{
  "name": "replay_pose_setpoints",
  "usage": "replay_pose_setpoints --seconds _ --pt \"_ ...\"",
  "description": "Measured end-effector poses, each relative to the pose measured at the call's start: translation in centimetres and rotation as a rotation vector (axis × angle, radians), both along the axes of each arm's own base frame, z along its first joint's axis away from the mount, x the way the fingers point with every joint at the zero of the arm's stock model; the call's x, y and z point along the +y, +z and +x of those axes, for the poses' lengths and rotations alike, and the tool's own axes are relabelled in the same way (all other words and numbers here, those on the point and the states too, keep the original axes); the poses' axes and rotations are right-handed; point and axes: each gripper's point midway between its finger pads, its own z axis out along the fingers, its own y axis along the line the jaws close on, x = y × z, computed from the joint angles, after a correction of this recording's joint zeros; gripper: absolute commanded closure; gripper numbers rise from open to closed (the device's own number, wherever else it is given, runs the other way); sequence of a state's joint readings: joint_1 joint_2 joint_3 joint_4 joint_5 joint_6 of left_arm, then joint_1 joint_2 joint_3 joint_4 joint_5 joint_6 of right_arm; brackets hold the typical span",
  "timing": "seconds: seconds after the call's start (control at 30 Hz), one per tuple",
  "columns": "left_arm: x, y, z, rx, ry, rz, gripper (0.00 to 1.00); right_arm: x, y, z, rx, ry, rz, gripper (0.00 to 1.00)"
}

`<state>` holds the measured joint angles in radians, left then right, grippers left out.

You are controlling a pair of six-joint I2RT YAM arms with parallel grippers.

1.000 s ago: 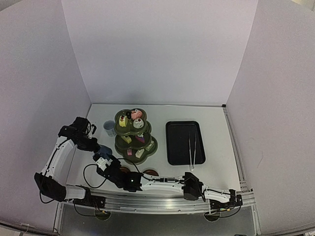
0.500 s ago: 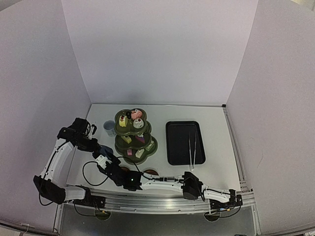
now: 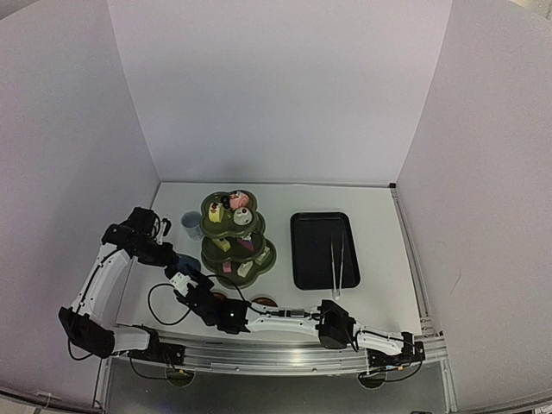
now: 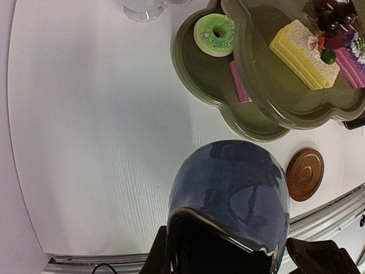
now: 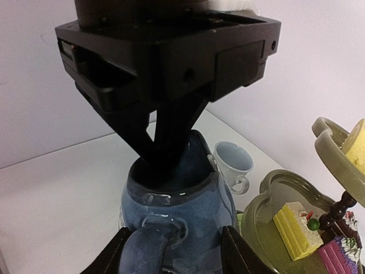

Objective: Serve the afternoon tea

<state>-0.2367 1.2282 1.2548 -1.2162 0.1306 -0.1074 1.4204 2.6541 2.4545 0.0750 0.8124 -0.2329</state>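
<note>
The small blue jug point(image 3: 184, 262) hangs just above the table, left of the dark green three-tier stand point(image 3: 264, 260). My left gripper point(image 3: 173, 256) is shut on its rim, fingers reaching into its mouth point(image 5: 165, 160). My right gripper point(image 3: 185, 283) straddles the jug's body point(image 5: 177, 217), both fingers against its sides, the handle facing the camera. The jug fills the bottom of the left wrist view point(image 4: 228, 188). The white cup point(image 3: 191, 223) stands behind, beside the stand. Pastries sit on the tiers, among them a green doughnut point(image 4: 214, 34) and a yellow slice point(image 4: 299, 54).
A black rectangular tray point(image 3: 312, 250) with metal tongs point(image 3: 337, 263) lies right of the stand. Two brown round coasters point(image 3: 264, 302) lie near the front edge, by the right arm. White walls close in three sides.
The left arm and jug have shifted slightly toward the front; the right gripper has crept up closer around the jug. Nothing else has moved.
</note>
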Motion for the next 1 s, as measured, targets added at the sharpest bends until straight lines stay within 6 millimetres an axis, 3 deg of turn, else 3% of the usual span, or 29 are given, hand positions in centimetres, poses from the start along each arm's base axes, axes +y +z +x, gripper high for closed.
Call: replay_pose_setpoints --seconds 0.1,0.2,0.23,0.5,0.53,0.63,0.7,0.9,1.0 --pt "0.1 -0.4 0.1 0.002 0.014 0.000 1.00 -0.1 -0.4 0.0 0.003 -0.003 -0.007 0.69" --pt "0.1 -0.5 0.3 0.002 0.040 -0.004 1.00 -0.1 -0.6 -0.1 0.000 -0.006 -0.016 0.94" --pt "0.1 -0.4 0.4 -0.001 0.048 -0.007 1.00 0.0 -0.7 -0.2 -0.003 -0.002 -0.021 0.98" --pt "0.1 -0.3 0.6 -0.012 0.049 -0.006 1.00 0.0 -0.9 -0.5 -0.006 0.001 -0.028 1.00" --pt "0.1 -0.4 0.6 -0.011 0.049 -0.005 0.97 0.0 -1.0 -0.5 -0.005 0.002 -0.027 1.00" --pt "0.2 -0.6 0.5 -0.007 0.047 0.000 0.68 0.1 -1.4 -0.6 0.005 0.010 -0.011 1.00" --pt "-0.2 -0.5 0.4 -0.005 0.034 -0.016 0.56 0.0 -2.3 -0.6 0.026 0.019 -0.026 1.00" --pt "-0.7 0.0 0.2 -0.020 0.001 -0.038 0.47 -1.3 -8.1 0.4 0.099 0.017 -0.158 1.00" --pt "-0.8 0.7 0.5 -0.040 -0.001 -0.041 0.39 -2.0 -9.5 0.7 0.129 0.016 -0.182 1.00"
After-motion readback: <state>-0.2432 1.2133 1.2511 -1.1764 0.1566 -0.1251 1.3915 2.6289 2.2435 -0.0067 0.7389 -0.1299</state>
